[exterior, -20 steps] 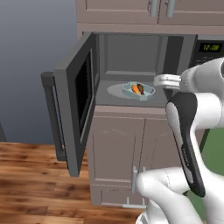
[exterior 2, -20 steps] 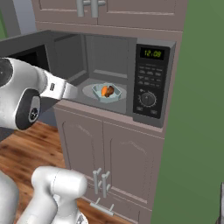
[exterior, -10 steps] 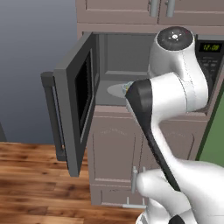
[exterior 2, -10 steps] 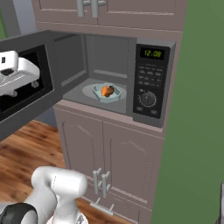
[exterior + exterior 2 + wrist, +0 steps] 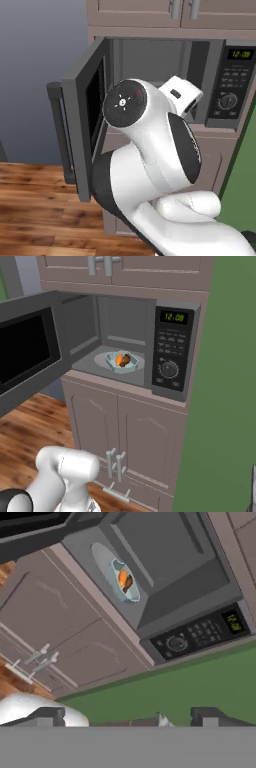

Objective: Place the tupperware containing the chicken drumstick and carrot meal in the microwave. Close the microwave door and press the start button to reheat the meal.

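A green wall (image 5: 220,406) stands right of the cabinets (image 5: 125,436); wood floor (image 5: 35,210) lies below. The microwave (image 5: 125,341) is built in, its door (image 5: 27,351) swung wide. On the turntable (image 5: 102,362) sits the tupperware (image 5: 121,362), holding the drumstick (image 5: 126,360) beside the carrot (image 5: 119,360). The gripper (image 5: 127,716) is well apart from it, fingers (image 5: 47,715) spread, holding nothing.

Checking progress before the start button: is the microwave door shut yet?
No, the microwave door stands swung wide, leaving the tupperware inside exposed.
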### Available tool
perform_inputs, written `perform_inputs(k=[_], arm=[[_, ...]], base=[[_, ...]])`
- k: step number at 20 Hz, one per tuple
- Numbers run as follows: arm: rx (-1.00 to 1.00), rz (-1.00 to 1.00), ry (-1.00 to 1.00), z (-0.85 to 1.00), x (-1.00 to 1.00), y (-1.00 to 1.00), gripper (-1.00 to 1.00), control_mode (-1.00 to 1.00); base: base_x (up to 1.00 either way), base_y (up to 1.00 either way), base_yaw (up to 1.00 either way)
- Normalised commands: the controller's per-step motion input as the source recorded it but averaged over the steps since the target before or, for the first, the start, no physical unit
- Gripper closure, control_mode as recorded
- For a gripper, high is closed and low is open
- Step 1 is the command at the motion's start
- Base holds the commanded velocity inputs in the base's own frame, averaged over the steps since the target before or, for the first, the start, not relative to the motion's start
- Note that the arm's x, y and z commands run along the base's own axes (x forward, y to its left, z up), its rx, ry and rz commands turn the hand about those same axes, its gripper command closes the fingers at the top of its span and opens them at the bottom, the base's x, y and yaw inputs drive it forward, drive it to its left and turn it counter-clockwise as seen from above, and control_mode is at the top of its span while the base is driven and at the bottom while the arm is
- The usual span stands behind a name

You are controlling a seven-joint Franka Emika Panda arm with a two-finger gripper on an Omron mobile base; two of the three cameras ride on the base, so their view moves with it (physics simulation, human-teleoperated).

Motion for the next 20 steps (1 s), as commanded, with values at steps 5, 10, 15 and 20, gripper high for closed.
perform_inputs(k=[5, 10, 15, 20], arm=[[-0.19, 0.0, -0.15, -0.09, -0.17, 0.49, -1.0, -1.0], [-0.11, 0.0, -0.12, 0.0, 0.0, 0.55, -1.0, -1.0], [-0.08, 0.0, -0.14, 0.0, 0.0, 0.58, -1.0, -1.0], [-0.09, 0.0, -0.14, -0.01, 0.0, 0.68, -1.0, -1.0]], base=[[0.0, 0.0, 0.0], [0.0, 0.0, 0.0], [0.0, 0.0, 0.0], [0.0, 0.0, 0.0]])
